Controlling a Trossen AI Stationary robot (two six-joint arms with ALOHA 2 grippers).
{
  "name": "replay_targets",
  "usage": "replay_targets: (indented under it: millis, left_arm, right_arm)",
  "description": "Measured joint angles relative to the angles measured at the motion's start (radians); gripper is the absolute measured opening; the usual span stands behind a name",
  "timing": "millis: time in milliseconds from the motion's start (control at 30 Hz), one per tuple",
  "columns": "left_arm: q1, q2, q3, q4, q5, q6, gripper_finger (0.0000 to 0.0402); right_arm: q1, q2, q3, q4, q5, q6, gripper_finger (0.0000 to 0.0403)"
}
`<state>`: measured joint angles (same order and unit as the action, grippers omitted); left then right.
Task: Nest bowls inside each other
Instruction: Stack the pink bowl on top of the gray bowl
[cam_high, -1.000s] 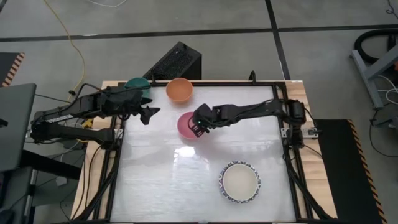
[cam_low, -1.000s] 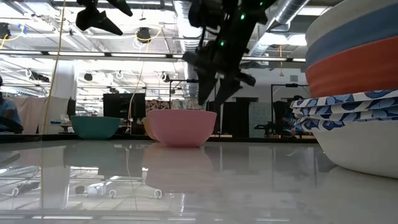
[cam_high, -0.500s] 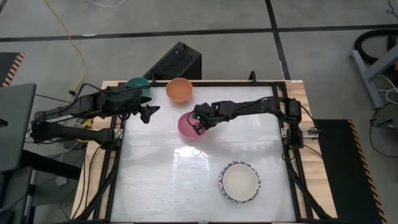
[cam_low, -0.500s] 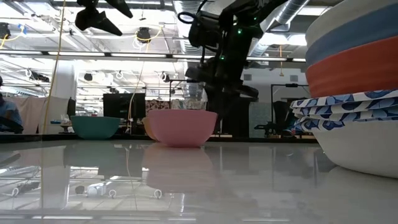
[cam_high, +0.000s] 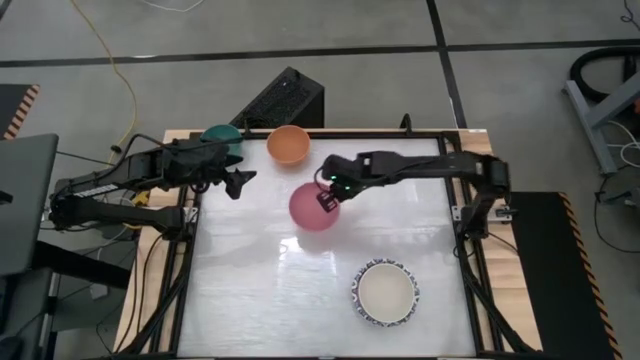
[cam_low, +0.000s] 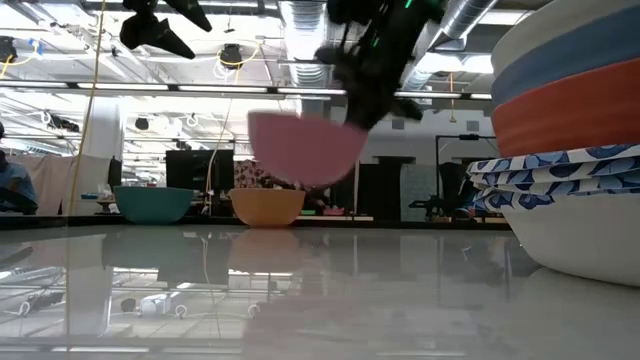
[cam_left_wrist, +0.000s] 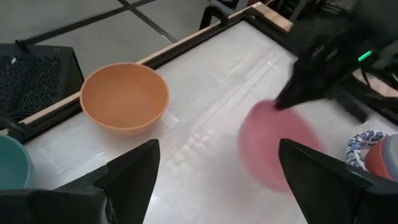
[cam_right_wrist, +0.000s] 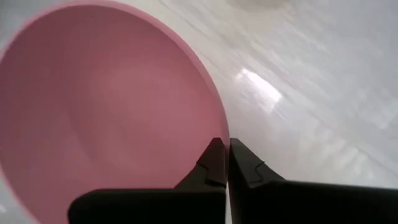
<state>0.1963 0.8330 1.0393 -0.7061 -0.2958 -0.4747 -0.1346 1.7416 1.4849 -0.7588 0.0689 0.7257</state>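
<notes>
Pink bowl (cam_low: 305, 148) is smeared with motion blur in low and left wrist views, edges not readable. Bowl stack (cam_low: 570, 150) is cut off by the frame edge in low view, so its full count can't be told. Teal bowl (cam_high: 219, 133) is half hidden under the left arm from above and clipped at the frame edge in the left wrist view. Right gripper (cam_low: 372, 70) is blurred in low view.

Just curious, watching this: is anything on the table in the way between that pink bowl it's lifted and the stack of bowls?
Nothing visible. The right tool holds the pink bowl by its rim, clear of the table; only bare tabletop lies between it and the stack.
</notes>
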Motion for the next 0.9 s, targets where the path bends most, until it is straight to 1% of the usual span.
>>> replay_targets:
  millis: [133,267,367,500,600,700,800,900]
  left_arm:
    - [0.0,0.0,0.0,-0.014,0.0,0.0,0.0318]
    - [0.0,0.0,0.0,-0.02,0.0,0.0,0.0318]
    - [0.0,0.0,0.0,-0.02,0.0,0.0,0.0318]
    - [0.0,0.0,0.0,-0.021,0.0,0.0,0.0318]
    - [0.0,0.0,0.0,-0.02,0.0,0.0,0.0318]
    - [0.0,0.0,0.0,-0.021,-0.005,0.0,0.0318]
    - [0.0,0.0,0.0,-0.02,-0.005,-0.014,0.0318]
    - [0.0,0.0,0.0,-0.02,-0.005,-0.016,0.0318]
  right_arm:
    - [0.035,-0.139,0.0,-0.101,-0.05,0.012,0.0006]
    - [0.12,-0.297,0.0,-0.227,-0.1,0.065,0.0006]
    - [0.225,-0.401,0.0,-0.323,-0.102,0.169,0.0006]
    - [0.401,-0.494,0.0,-0.409,-0.076,0.397,0.0006]
    - [0.531,-0.515,0.0,-0.441,-0.025,0.544,0.0006]
    - [0.627,-0.494,0.0,-0.489,-0.013,0.673,0.0006]
    - [0.689,-0.453,-0.001,-0.543,-0.018,0.771,0.0006]
    - [0.719,-0.408,-0.001,-0.547,-0.018,0.793,0.0006]
